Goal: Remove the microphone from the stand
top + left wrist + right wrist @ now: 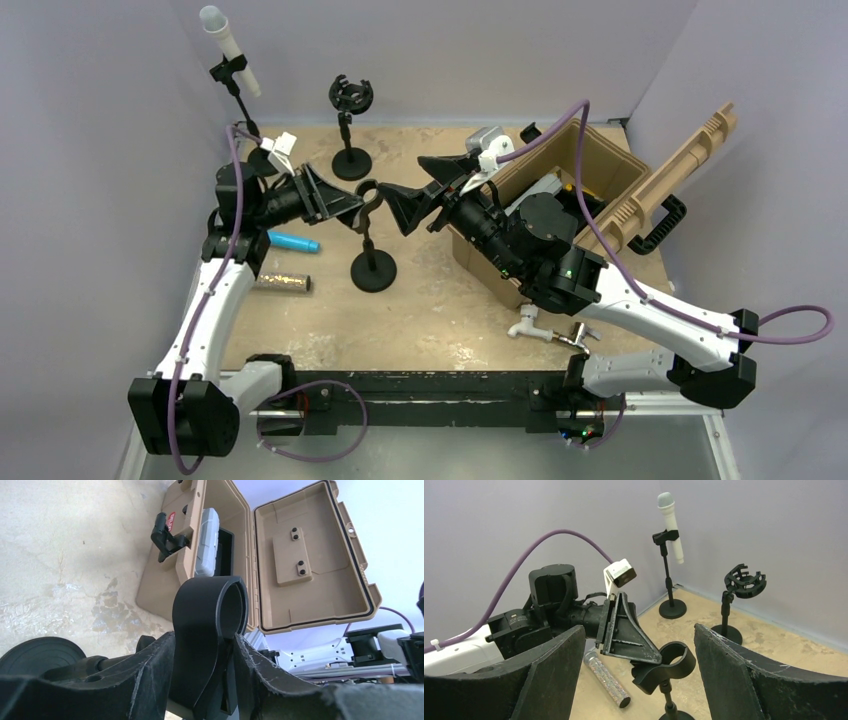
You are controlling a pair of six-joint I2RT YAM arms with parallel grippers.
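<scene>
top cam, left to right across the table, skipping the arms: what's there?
White microphone on a stand → blue cylinder → empty clip stand → open tan case. Glitter microphone, shock-mount stand and case lid are there too.

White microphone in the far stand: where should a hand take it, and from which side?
Probably the microphone by its bare white barrel above the clip, coming from the table side: walls stand close behind it, and that part sticks out free, tilted.
</scene>
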